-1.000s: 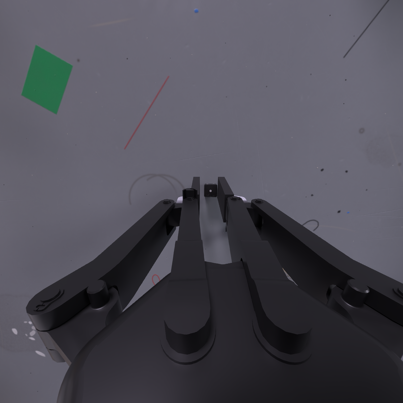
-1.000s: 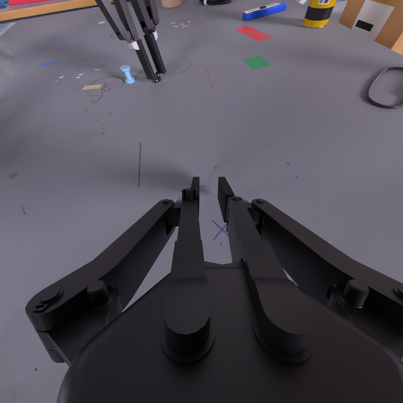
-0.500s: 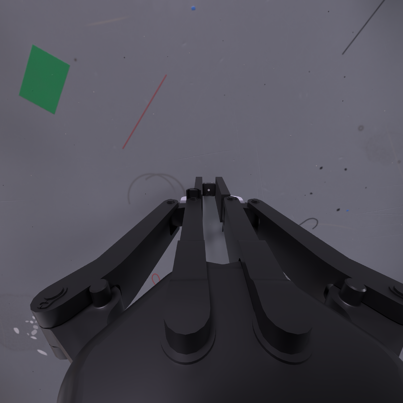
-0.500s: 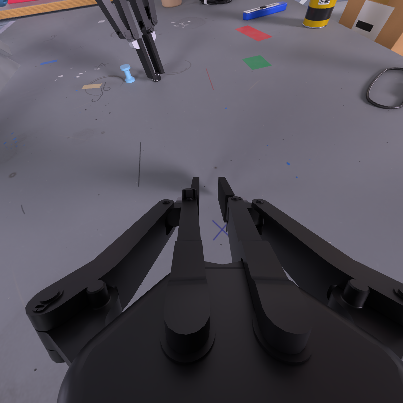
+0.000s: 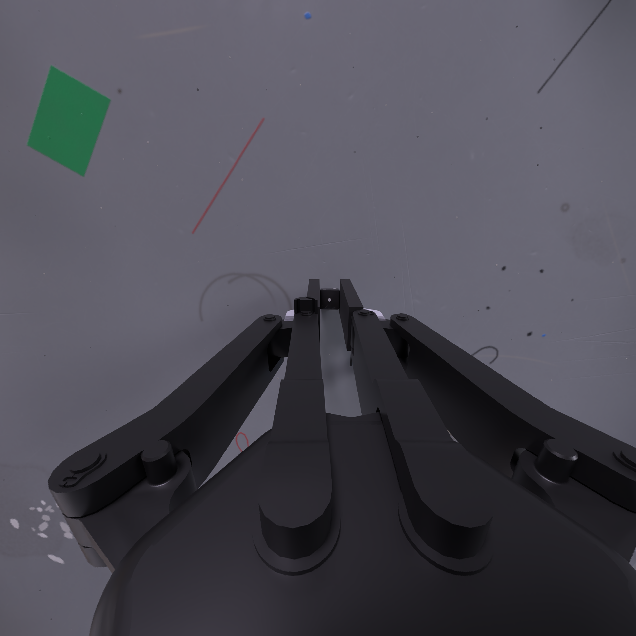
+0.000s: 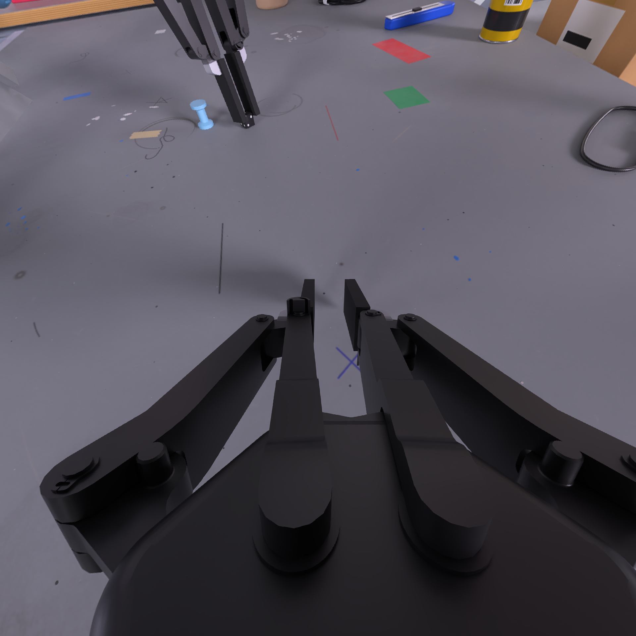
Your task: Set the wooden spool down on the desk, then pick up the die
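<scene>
A small black die (image 5: 329, 298) with white pips sits between the fingertips of my left gripper (image 5: 329, 292), which is shut on it at the grey desk (image 5: 413, 172). In the right wrist view the left gripper (image 6: 247, 121) comes down steeply with its tips at the desk, the die (image 6: 246, 123) pinched at the very end. The spool (image 6: 203, 115), light blue here, rests on the desk just left of those tips, apart from them. My right gripper (image 6: 328, 292) hovers over the near desk, fingers slightly apart with nothing between them.
A green patch (image 6: 406, 97), a red patch (image 6: 401, 50) and a thin red line (image 6: 331, 123) mark the desk. At the back stand a blue tool (image 6: 418, 14), a yellow-black can (image 6: 502, 20) and a cardboard box (image 6: 592, 38). A black cable loop (image 6: 605, 137) lies at the right.
The left gripper's fingers have closed inward onto the die, which sat loose between them a second ago. The right gripper has not moved.
</scene>
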